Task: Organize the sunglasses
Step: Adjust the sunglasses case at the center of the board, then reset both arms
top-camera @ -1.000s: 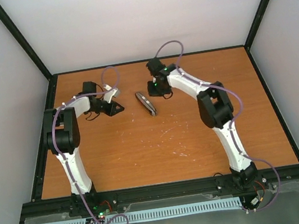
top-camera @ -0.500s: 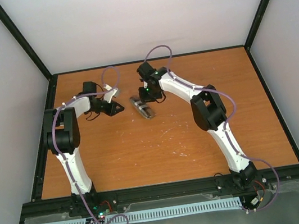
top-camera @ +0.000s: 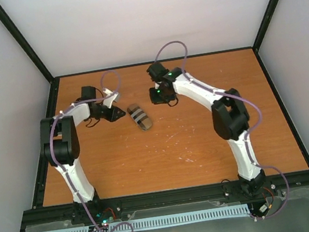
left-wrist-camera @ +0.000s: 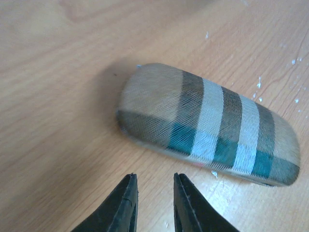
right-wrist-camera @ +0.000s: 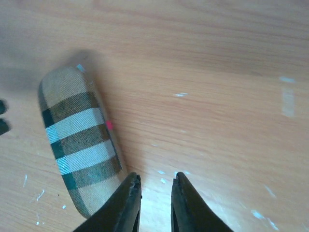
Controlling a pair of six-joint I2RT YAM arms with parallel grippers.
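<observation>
Top external view has the plaid glasses case (top-camera: 139, 117) shut, flat on the bench (top-camera: 216, 135). A pink sliver at its seam, likely the sunglasses (right-wrist-camera: 109, 124), suggests packing is done. Left gripper (left-wrist-camera: 153, 180) and right gripper (right-wrist-camera: 155, 178) hang beside it, slightly parted, empty.

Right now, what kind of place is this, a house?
Probably a robot test booth, not a house: two robot arms bolted beside a wooden table, with plain white walls and a black frame boxing it in.
</observation>
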